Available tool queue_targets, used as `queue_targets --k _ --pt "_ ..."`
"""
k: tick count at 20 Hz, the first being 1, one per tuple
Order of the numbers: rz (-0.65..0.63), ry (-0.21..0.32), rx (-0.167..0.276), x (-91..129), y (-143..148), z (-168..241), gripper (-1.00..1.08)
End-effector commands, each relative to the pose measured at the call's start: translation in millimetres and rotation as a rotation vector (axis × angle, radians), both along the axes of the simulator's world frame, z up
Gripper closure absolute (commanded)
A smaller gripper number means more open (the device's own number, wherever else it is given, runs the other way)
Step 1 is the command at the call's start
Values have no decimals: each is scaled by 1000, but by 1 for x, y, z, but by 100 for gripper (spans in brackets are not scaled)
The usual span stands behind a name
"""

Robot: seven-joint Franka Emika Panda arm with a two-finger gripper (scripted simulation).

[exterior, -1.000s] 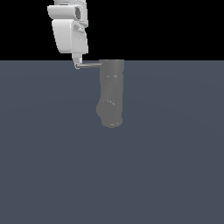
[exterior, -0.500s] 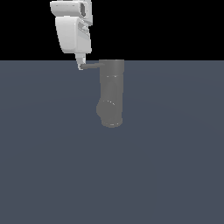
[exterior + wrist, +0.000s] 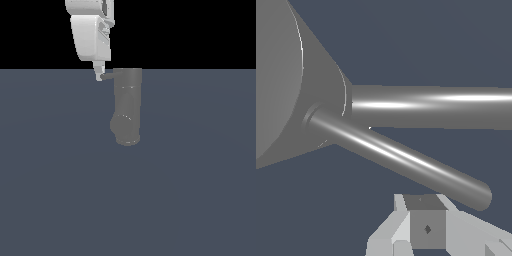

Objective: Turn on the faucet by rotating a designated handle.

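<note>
The grey faucet [image 3: 128,102] stands as a jointed cylinder with a bulging end [image 3: 125,131] in the exterior view. Its thin handle [image 3: 108,76] sticks out from the other end toward the exterior view's left. My white gripper [image 3: 99,74] hangs from above, and its tip touches the handle's free end. The fingers show as one narrow tip with no gap, holding nothing. In the wrist view the handle [image 3: 401,157] runs slantwise from the faucet's body [image 3: 286,80]. My gripper [image 3: 426,227] sits right beside the rod's free end.
A thicker grey bar [image 3: 431,105] runs out from the faucet's body beside the handle in the wrist view. A flat dark blue-grey floor [image 3: 190,200] lies all around the faucet. My white arm [image 3: 90,35] rises above the handle.
My gripper has moved toward the exterior view's right, against the handle's end. The handle looks shorter now, swung round with the tip.
</note>
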State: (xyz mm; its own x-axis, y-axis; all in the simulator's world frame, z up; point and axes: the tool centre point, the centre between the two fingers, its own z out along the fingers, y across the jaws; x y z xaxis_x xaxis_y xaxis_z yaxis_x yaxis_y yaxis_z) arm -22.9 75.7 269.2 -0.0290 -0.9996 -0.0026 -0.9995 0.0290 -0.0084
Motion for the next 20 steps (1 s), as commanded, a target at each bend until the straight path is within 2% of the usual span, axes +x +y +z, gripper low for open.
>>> queue_targets --k 1,7,8,9,20 --pt "-15 7 -2 -8 -15 0 108" --pt "-16 8 -2 -21 -28 0 108" --pt "-16 8 -2 -21 -28 0 108" --pt "3 4 -4 -18 -15 0 108" --pt "-10 7 -3 -19 -92 0 108"
